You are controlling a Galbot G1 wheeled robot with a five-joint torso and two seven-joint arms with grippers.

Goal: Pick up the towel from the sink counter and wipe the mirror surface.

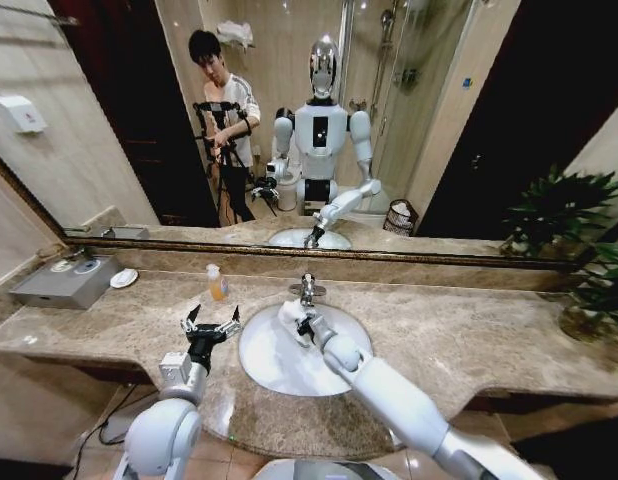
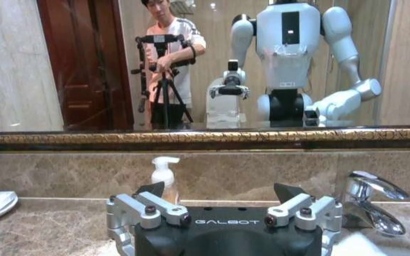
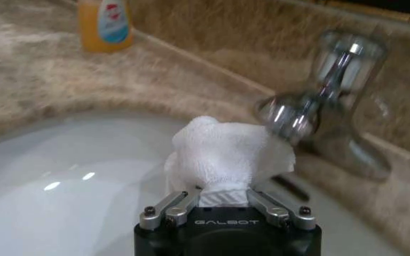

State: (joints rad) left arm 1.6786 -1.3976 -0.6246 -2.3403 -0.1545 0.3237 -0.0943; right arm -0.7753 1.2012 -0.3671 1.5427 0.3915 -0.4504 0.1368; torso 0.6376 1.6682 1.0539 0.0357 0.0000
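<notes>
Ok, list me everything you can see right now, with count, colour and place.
towel: one, white, clamped in the right gripper over the basin, by the faucet
sink counter: one, beige-brown marbled, oval white basin
mirror surface: one, bronze-framed, above the counter
faucet: one, chrome, behind the basin
soap bottle: one, orange, left of the faucet
round dish: one, white, counter's left end
grey box: one, far left
plant: one, green, right end
left gripper: fingers open, left of the basin
right gripper: shut on the towel
</notes>
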